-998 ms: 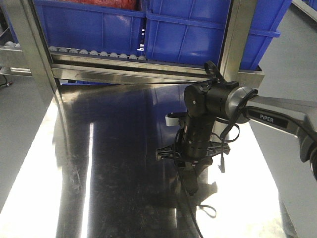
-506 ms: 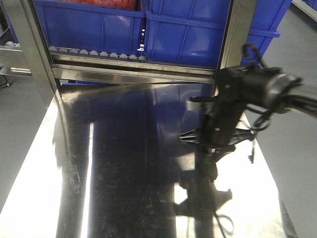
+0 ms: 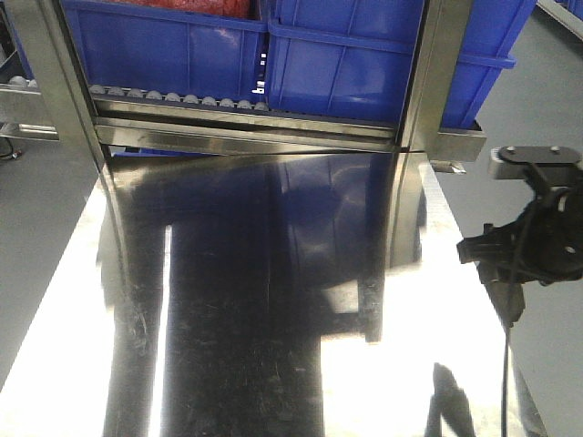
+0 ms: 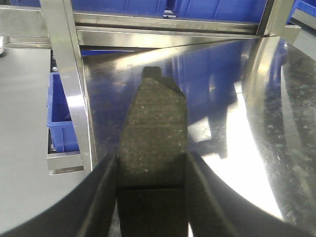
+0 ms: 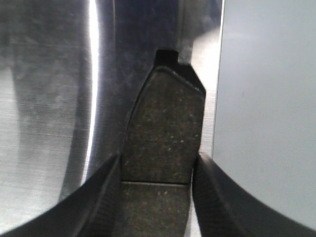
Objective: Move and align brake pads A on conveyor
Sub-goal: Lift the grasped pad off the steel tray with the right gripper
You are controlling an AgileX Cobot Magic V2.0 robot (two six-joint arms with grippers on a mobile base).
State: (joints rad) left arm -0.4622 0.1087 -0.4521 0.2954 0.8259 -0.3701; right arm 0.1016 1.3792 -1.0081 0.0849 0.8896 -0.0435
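blue bins (image 3: 182, 45), mirror-silver steel tbl (image 3: 228, 364), dk grey brake pads (image 4: 153, 133) (pale flecks, thin groove line)

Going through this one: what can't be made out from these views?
Other pads: in no view.
Front view: right arm cut by the right edge; left arm out of frame.
Left wrist: brake pad in left claw cut by bottom edge.
Right wrist: second brake pad in right claw, likewise.
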